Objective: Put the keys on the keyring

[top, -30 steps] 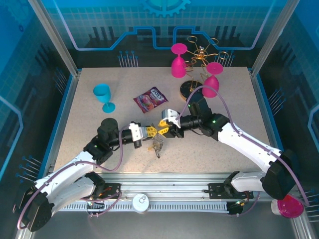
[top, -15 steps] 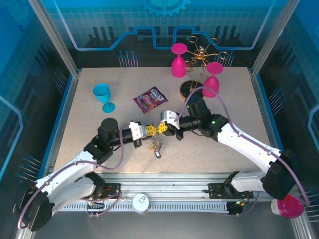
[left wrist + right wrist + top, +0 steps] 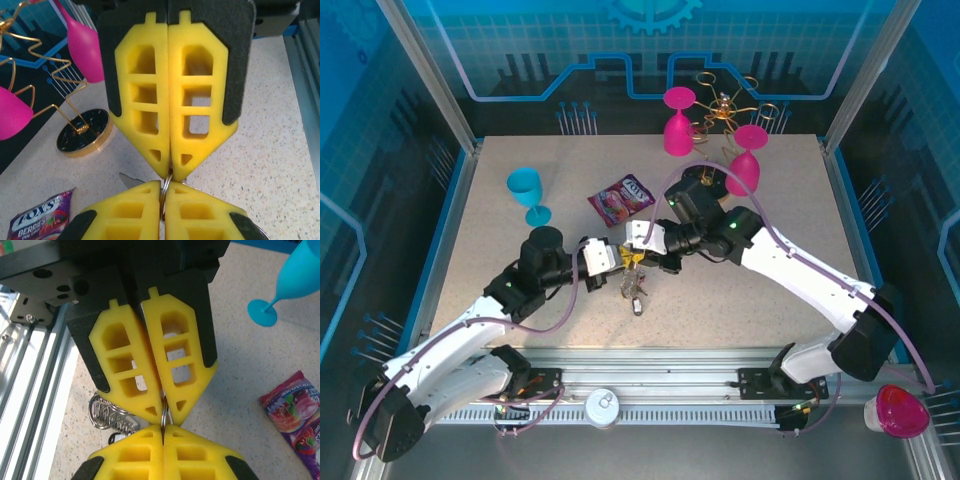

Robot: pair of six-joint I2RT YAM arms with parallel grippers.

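Left gripper [image 3: 164,186], right gripper [image 3: 163,429] clamp keyring [image 3: 163,416] (keys [image 3: 634,292] probably dangling).

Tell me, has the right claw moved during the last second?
Yes. Seen from above, the right claw has closed on the keyring.

You have bright, even light from above in the top view. The counter [image 3: 720,315] reads pale and clean, with only soft, short shadows beside the arms [image 3: 800,278]. The blue walls [image 3: 380,200] at the frame edges look dimmer. In your wrist views the yellow pads [image 3: 137,142] are crisp, and the rack base [image 3: 95,146] shows a small gleam on its gold rim.
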